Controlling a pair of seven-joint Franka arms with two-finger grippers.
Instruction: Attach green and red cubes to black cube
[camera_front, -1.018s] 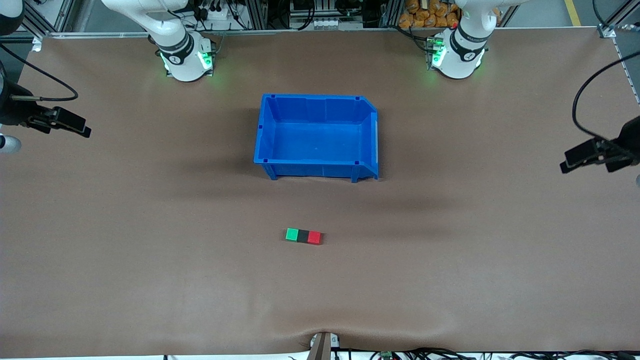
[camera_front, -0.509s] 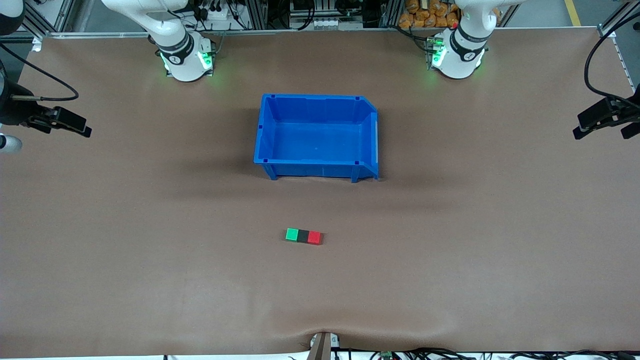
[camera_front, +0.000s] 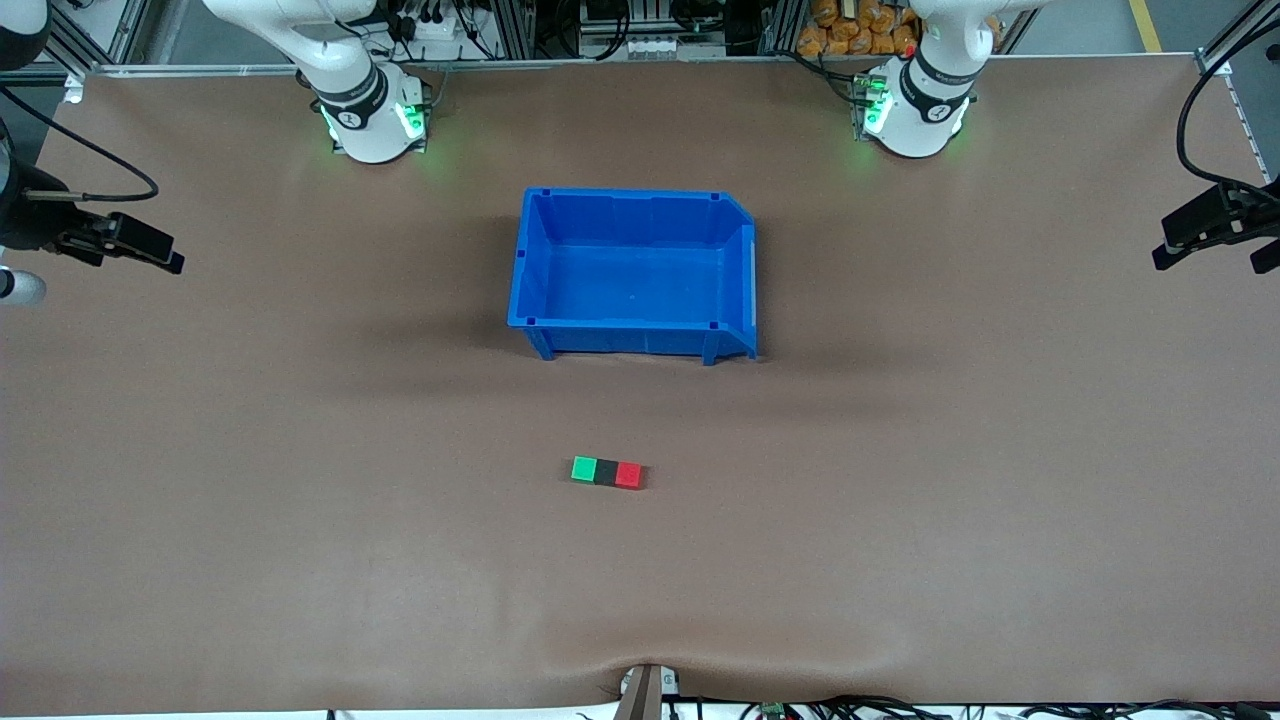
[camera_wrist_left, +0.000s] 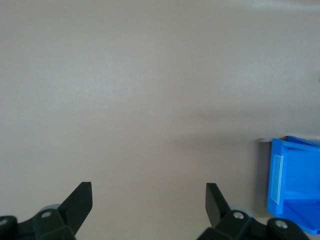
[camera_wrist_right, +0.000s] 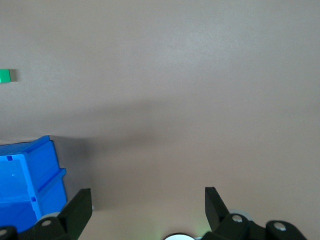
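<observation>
The brown table (camera_front: 300, 500) carries a blue bin (camera_front: 634, 272); each wrist view cuts the bin off, showing only one end of it. The left gripper (camera_wrist_left: 149, 197) hangs over bare table at the left arm's end, fingers spread wide with nothing between them. The right gripper (camera_wrist_right: 148, 196) hangs over the right arm's end, fingers likewise spread and empty. Well apart from both, nearer the front camera than the bin, the green cube (camera_front: 584, 468), black cube (camera_front: 606, 471) and red cube (camera_front: 628, 474) sit touching in a row, black between.
</observation>
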